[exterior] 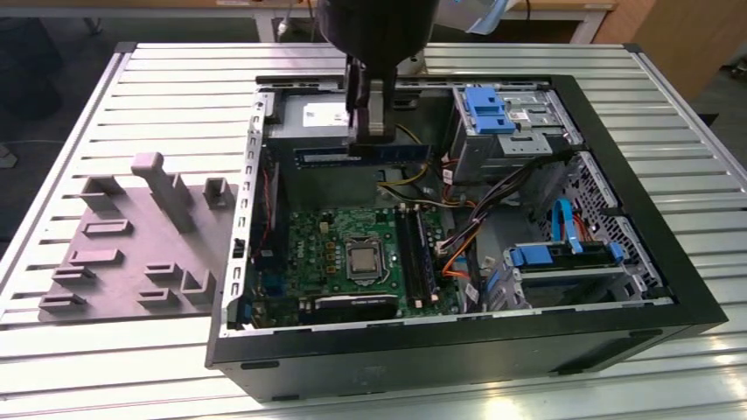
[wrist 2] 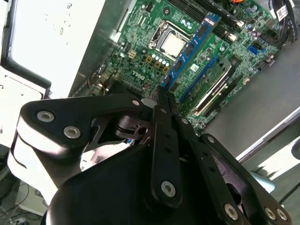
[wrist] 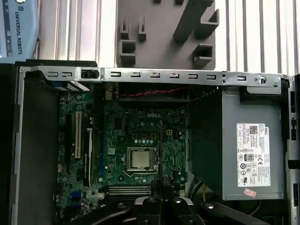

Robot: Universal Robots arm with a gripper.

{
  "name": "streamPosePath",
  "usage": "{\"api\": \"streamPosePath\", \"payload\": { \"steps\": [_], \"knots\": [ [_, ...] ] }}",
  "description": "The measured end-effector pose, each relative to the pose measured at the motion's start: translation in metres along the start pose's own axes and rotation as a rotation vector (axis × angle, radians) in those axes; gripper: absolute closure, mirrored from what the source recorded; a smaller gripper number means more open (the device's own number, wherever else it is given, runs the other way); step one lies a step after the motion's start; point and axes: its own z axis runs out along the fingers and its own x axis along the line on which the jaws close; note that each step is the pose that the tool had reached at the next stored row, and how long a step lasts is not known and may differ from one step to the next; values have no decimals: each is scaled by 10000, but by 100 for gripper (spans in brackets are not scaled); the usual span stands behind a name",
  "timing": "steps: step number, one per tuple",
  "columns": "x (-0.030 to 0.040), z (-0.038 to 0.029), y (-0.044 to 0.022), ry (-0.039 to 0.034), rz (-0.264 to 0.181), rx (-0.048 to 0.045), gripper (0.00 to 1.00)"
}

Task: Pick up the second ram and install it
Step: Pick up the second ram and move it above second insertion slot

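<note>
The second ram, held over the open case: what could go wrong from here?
1. The second ram hangs from the fingers of the gripper by a narrow hold near its middle, so it might tilt or slip.
2. In the exterior view it lies crosswise to the memory slots. Lowered without turning, it would probably hit them instead of seating.
3. Loose cables run close beside those slots and could snag the stick.

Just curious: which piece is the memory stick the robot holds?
Find the open computer case, its far side in the exterior view. There the hand pinches the second ram: a thin blue strip held aloft, unlike the black slots fixed below it.
</note>
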Motion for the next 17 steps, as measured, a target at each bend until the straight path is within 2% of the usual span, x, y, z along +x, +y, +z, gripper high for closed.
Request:
{"api": "streamPosePath", "payload": {
  "steps": [9,17],
  "knots": [
    [6,85,-121,-2,23,2,88],
    [16,170,-184,-7,98,8,88]
  ]
}}
